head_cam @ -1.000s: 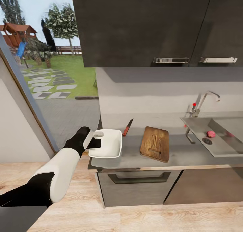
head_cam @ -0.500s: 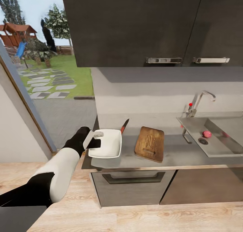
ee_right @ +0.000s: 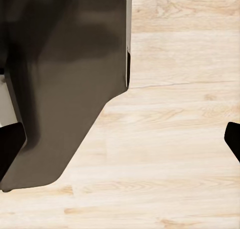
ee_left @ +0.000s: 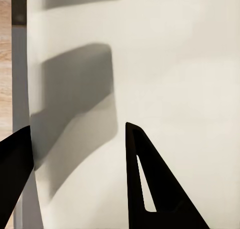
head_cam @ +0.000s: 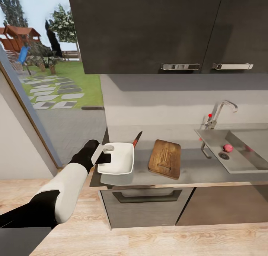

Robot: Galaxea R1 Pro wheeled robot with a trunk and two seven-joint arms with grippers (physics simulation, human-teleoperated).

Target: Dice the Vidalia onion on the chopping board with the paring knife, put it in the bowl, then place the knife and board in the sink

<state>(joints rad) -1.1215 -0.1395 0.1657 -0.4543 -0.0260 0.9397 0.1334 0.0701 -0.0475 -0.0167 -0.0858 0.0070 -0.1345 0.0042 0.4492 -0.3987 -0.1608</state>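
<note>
Right now my left hand grips the white squarish bowl's near-left rim; right hand wide; next, the pink onion in the steel sink.

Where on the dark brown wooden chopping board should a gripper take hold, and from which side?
Probably the near short end of the dark brown wooden chopping board, by its handle slot. That end faces the front edge of the grey countertop; the board lies flat, so come from the front.
</note>
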